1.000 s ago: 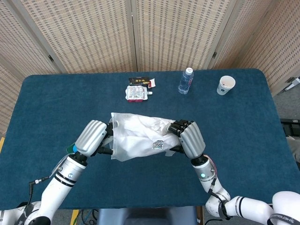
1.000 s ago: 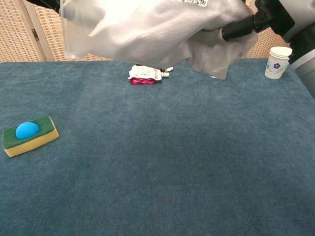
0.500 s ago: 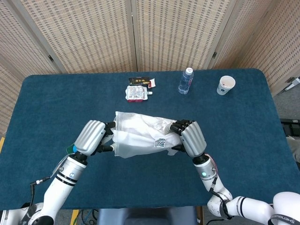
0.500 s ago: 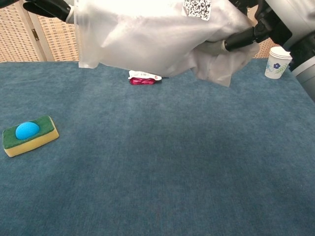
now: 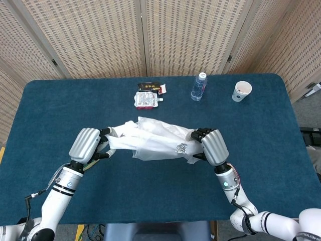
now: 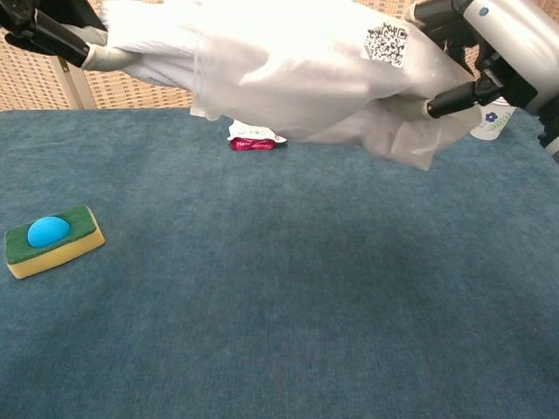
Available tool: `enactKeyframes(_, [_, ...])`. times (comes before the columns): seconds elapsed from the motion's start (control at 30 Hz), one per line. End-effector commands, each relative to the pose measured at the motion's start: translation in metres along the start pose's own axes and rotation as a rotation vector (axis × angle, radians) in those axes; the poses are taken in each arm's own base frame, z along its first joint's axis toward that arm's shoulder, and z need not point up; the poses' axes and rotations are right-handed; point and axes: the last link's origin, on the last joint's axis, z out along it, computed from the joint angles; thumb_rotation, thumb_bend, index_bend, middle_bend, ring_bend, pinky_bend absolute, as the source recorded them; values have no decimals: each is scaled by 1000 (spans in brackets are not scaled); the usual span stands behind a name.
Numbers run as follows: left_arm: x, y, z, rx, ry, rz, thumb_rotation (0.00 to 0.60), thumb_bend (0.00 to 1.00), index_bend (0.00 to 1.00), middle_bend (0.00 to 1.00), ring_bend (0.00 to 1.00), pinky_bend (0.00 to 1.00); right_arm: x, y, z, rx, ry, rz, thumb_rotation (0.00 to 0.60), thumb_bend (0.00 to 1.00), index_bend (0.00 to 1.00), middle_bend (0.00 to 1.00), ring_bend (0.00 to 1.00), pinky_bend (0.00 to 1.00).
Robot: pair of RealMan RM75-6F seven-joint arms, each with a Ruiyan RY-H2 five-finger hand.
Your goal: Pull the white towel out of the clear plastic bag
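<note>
The clear plastic bag (image 5: 168, 141), marked with a QR label (image 5: 181, 147), hangs stretched above the table between my two hands. A stretch of the white towel (image 5: 120, 136) sticks out of its left end, and my left hand (image 5: 88, 143) grips that stretch. My right hand (image 5: 213, 145) grips the bag's right end. In the chest view the towel (image 6: 148, 39) runs from the left hand (image 6: 48, 30) into the bag (image 6: 306, 78), whose far end the right hand (image 6: 485, 57) holds, with a loose flap hanging below.
A green-and-yellow sponge with a blue ball (image 6: 52, 238) lies front left. A red-and-white pouch (image 5: 146, 99) and a dark box (image 5: 149, 86) sit at the back centre. Right of them stand a water bottle (image 5: 199, 87) and a paper cup (image 5: 242, 91) on the blue table (image 5: 261, 135).
My hands have moved apart, the left going left and the right going right. The bag has stretched out, and more of the towel shows outside its left end.
</note>
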Motion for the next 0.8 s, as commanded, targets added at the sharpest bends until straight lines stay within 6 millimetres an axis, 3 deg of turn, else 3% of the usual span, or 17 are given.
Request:
enactKeyframes(0.03, [0,-3,-1,7,1,13,600,454,750,1000,1000,1000,1,5,-3,-14,-11,-14,600,305,629,693,675,816])
enactKeyframes(0.4, [-8,-5,2,6,-10,32,600,454,750,1000,1000,1000,8,22,-14,-52,-31,-51,600,304,629,683,667,809])
enactKeyframes(0.47, [-10,-3,3,0,-14,37,600,454,750,1000,1000,1000,7,23,-15,-56,-45,-54,600,264,599,657,647,797])
enactKeyframes(0.57, [-13,-1,5,-10,-18,54,600,454,750,1000,1000,1000,5,24,-18,-63,-100,-51,600,50,341,478,499,656])
enactKeyframes(0.63, [-15,0,6,-14,-16,62,600,454,750,1000,1000,1000,5,25,-18,-74,-132,-45,600,0,134,303,345,521])
enactKeyframes(0.7, [-16,2,7,-15,-15,62,600,454,750,1000,1000,1000,7,25,-18,-88,-148,-39,600,0,34,200,251,448])
enactKeyframes(0.8, [-19,2,7,-17,-21,74,600,454,750,1000,1000,1000,10,26,-17,-100,-152,-41,600,0,0,125,178,386])
